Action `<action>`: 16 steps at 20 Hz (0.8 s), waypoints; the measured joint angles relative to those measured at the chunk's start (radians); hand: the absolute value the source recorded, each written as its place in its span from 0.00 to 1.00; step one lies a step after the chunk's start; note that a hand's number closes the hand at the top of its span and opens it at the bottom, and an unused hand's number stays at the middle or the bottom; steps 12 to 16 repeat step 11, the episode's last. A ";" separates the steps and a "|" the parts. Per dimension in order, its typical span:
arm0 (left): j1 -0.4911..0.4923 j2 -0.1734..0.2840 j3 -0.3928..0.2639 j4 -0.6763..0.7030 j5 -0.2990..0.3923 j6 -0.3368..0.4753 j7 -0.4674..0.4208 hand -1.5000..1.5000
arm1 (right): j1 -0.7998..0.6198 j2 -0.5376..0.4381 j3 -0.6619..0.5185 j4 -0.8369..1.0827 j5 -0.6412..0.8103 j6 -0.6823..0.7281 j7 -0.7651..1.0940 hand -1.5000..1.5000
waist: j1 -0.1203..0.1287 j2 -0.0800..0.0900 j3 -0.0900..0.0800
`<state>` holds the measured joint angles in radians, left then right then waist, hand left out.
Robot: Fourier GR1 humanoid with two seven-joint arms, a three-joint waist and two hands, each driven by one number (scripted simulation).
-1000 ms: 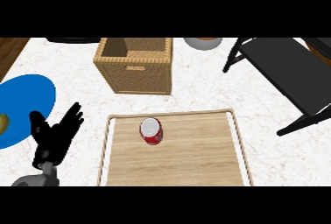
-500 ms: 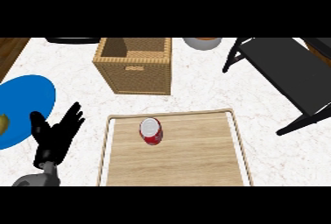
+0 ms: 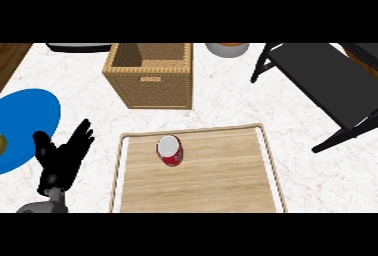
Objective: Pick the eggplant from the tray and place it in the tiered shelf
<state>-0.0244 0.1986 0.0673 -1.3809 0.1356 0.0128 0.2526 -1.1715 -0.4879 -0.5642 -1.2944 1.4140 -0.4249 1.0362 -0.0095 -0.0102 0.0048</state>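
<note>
While left hand (image 3: 63, 157) rests open, fingers straight, on desk (image 3: 229, 107) beside tray (image 3: 266, 165), no eggplant visible; red-white can (image 3: 170, 150) stands there. Likely light, rigid, smooth: grasp round sides. Shelf (image 3: 325, 87) far right.

You get one view only, from the robot's head, looking steeply down on the counter (image 3: 221, 107). The near edge cuts through the tray (image 3: 118, 170); the far edge cuts the basket (image 3: 151, 90) and the shelf (image 3: 325, 85) at far right. It sits fairly close. No second view shares the scene.
</note>
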 measured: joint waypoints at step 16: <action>0.020 -0.007 0.008 -0.032 0.001 0.015 0.030 0.50 | 0.157 0.057 -0.089 -0.564 -0.017 0.225 0.054 0.00 | -0.020 -0.007 -0.002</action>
